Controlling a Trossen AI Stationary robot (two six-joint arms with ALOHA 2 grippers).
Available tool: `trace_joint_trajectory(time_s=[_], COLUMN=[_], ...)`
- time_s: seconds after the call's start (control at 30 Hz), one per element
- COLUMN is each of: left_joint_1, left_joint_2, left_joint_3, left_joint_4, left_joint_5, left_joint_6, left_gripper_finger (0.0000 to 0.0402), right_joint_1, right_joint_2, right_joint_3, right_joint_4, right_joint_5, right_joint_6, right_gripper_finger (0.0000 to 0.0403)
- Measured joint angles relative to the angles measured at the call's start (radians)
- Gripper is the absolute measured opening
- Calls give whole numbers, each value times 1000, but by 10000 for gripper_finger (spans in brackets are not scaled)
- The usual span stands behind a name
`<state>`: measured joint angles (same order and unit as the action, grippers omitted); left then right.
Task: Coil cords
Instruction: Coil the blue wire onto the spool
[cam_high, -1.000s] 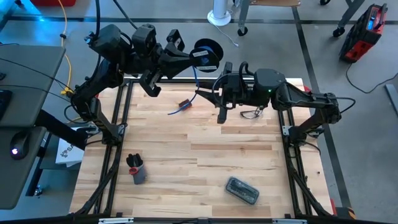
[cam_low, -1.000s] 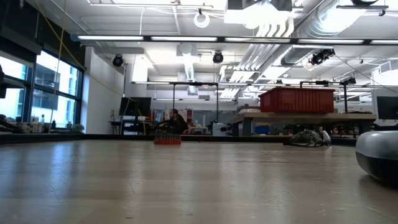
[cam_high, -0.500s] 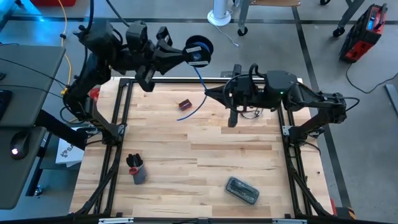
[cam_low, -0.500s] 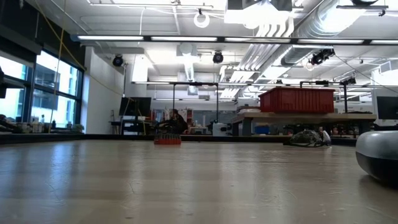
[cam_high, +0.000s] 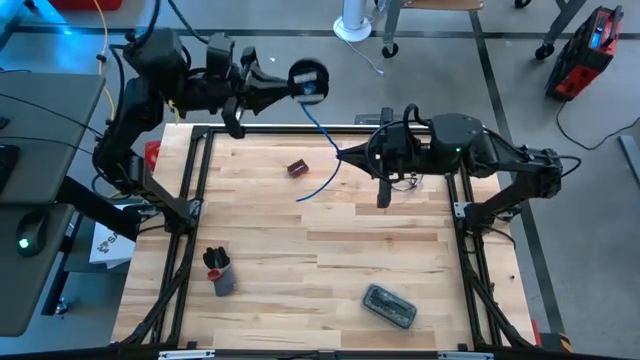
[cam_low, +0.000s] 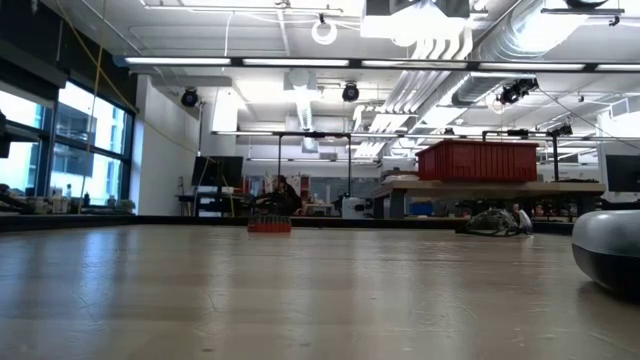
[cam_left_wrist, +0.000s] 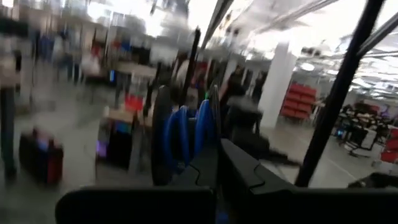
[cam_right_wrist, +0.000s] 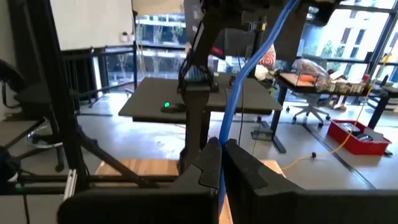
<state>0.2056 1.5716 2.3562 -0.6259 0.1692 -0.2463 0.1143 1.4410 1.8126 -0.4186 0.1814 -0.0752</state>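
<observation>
The wooden table (cam_high: 320, 250) lies mostly bare below both arms, with wide open boards toward its near edge; the low view shows this bare surface, the room beyond it and one rounded grey shape (cam_low: 610, 250) cut off by the picture's right side, and neither arm appears there. The left gripper (cam_high: 290, 85) is raised beyond the table's far edge, over the floor, clenched on the one black reel (cam_high: 306, 80); in the left wrist view the reel (cam_left_wrist: 183, 140) stands edge-on just past the fingers, blurred, with blue windings between its flanges. From the reel a single blue cord (cam_high: 322, 140) runs down to the right gripper (cam_high: 345, 157), which hangs over the far middle of the table and pinches the cord between closed fingers; the right wrist view shows the cord (cam_right_wrist: 249, 68) rising from the fingertips (cam_right_wrist: 211, 163). Past that gripper the cord's free end curves down in the air, well above the boards. Near it lies one small red-brown block (cam_high: 297, 168). Toward the near edge sit one dark cup of pens (cam_high: 218, 270) and one grey case (cam_high: 389, 305), both well apart from the grippers.
</observation>
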Motion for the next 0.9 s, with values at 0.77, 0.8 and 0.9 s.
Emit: trace_joint_trajectory(time_s=[0.77,0.8,0.9], left_joint_1=[4,4,4], left_joint_2=[-7,-3,12], left_joint_3=[0,0,0], left_joint_4=[-421,-418,-421], left_joint_5=[245,265,337], left_joint_6=[-385,-398,-435], left_gripper_finger=[0,0,0], right_joint_1=[-15,-16,-23], right_joint_2=[-13,-13,-13], right_joint_3=[0,0,0], right_joint_4=[-71,-71,-71], right_joint_5=[-2,-2,-2], right_joint_6=[-55,-57,-62], right_gripper_finger=[0,0,0])
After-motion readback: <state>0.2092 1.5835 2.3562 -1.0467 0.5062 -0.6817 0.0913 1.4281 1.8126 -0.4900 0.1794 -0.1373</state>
